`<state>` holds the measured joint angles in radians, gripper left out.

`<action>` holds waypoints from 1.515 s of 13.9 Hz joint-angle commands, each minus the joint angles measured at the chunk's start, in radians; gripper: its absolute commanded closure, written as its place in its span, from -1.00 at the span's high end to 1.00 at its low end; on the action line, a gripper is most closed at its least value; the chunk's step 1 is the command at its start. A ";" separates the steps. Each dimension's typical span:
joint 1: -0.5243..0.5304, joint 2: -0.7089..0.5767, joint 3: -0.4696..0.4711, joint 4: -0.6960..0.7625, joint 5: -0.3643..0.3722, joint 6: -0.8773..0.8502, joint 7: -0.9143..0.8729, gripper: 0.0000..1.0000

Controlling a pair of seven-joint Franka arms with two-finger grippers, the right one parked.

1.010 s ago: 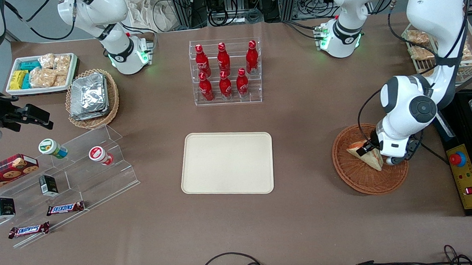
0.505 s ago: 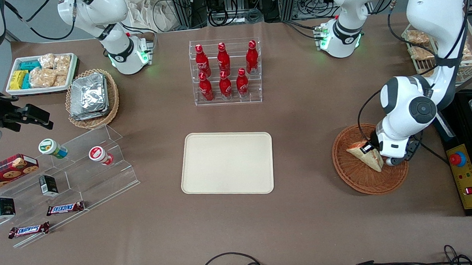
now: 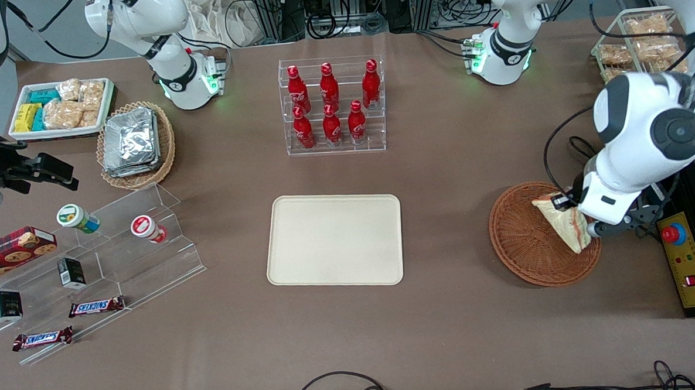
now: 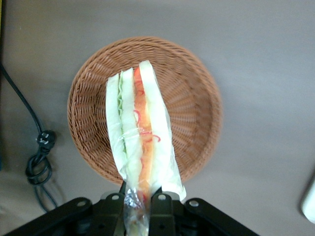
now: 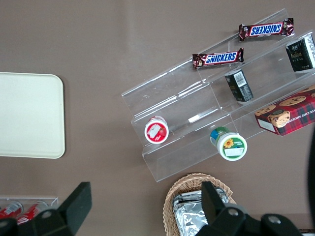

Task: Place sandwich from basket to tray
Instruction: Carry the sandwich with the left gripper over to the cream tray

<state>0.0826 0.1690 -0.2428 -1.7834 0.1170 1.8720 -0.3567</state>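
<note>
My left gripper (image 3: 572, 217) is shut on the sandwich (image 3: 563, 222), a clear-wrapped white-bread wedge with orange and green filling, and holds it lifted above the reddish-brown wicker basket (image 3: 525, 246). In the left wrist view the sandwich (image 4: 140, 132) hangs from between the fingers (image 4: 160, 206) of the gripper (image 4: 137, 204), with the basket (image 4: 197, 108) below it, holding nothing else. The cream-beige tray (image 3: 335, 240) lies bare at the table's middle, well toward the parked arm's end from the basket.
A clear rack of red bottles (image 3: 332, 105) stands farther from the camera than the tray. A control box with a red button (image 3: 681, 256) and a wire rack of snacks (image 3: 640, 44) sit at the working arm's end. A black cable (image 4: 39, 157) lies beside the basket.
The gripper has risen with the sandwich, lifting it off the basket floor and shifting it slightly toward the working arm's end; the arm's elbow moved up and outward.
</note>
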 commanded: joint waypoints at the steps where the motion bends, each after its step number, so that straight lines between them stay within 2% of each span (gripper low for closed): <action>1: -0.118 0.044 0.003 0.215 0.000 -0.173 0.134 -1.00; 3: -0.162 0.047 -0.015 0.294 -0.013 -0.218 0.143 -1.00; 6: -0.199 0.085 -0.116 0.338 -0.010 -0.219 0.137 -1.00; 11: -0.360 0.225 -0.124 0.341 0.001 -0.067 0.005 -1.00; 14: -0.422 0.340 -0.118 0.337 0.047 0.062 -0.016 -1.00; 16: -0.460 0.418 -0.112 0.337 0.078 0.136 -0.124 -1.00; 19: -0.511 0.503 -0.075 0.337 0.188 0.188 -0.201 -1.00; 21: -0.512 0.529 -0.070 0.331 0.191 0.249 -0.215 -1.00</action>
<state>-0.4137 0.6723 -0.3296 -1.4872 0.2847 2.0977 -0.5461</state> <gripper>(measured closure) 0.828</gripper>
